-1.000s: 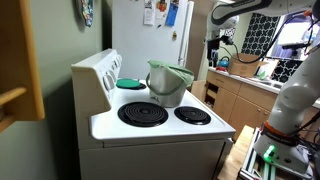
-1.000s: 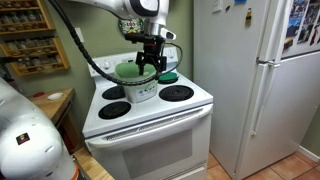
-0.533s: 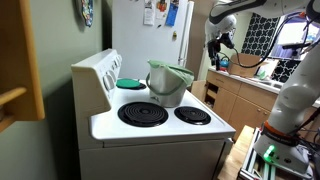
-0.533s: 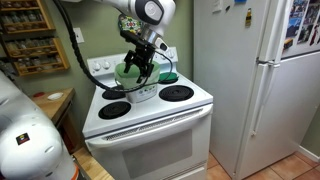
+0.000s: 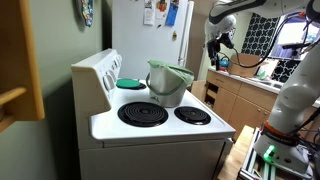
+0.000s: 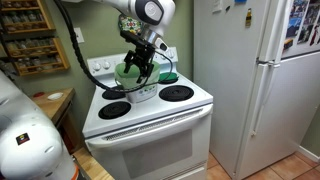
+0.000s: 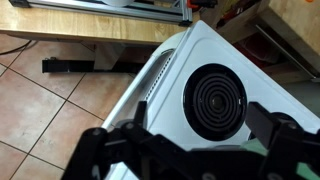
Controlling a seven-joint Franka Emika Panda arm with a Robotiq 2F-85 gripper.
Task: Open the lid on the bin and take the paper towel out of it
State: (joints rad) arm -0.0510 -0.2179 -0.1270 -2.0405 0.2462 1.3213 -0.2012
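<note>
The grey-green bin [image 5: 168,90] stands on the white stove [image 5: 160,130] at a back burner. Its pale green lid [image 5: 172,72] sits tilted on the rim. In an exterior view the bin [image 6: 133,88] is partly hidden behind my gripper [image 6: 138,70]. In an exterior view the gripper [image 5: 214,48] hangs high in the air, out from the stove and apart from the bin. In the wrist view the gripper [image 7: 190,140] is open, with its two dark fingers wide apart and nothing between them, above a front burner [image 7: 215,100]. No paper towel shows.
A flat teal disc [image 5: 130,83] lies on the back burner beside the bin. A white refrigerator [image 6: 250,80] stands next to the stove. Wooden cabinets and a cluttered counter [image 5: 240,95] are beyond. Tiled floor [image 7: 50,110] lies in front of the stove.
Between one second and half a second ago the gripper swung and tilted in front of the bin. Since then nothing has visibly moved.
</note>
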